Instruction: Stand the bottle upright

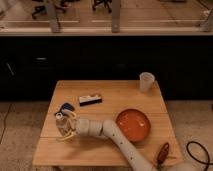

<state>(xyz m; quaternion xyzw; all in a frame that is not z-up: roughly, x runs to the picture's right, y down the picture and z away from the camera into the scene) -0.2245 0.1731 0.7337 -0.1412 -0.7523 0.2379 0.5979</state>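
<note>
The bottle [60, 123] is small and clear with a pale cap, and it sits near the table's left edge, roughly upright with its cap on top. My gripper [65, 126] reaches in from the right on the white arm [107, 131]. Its pale fingers [68, 116] lie on both sides of the bottle's body, wide open. The bottle's lower part is partly hidden by the fingers.
A blue object [66, 106] lies just behind the bottle and a dark rectangular packet [90, 99] behind that. An orange plate [134, 124] sits to the right, a translucent white cup [146, 81] at the far right corner, and a reddish item [163, 151] at the front right of the wooden table [115, 90].
</note>
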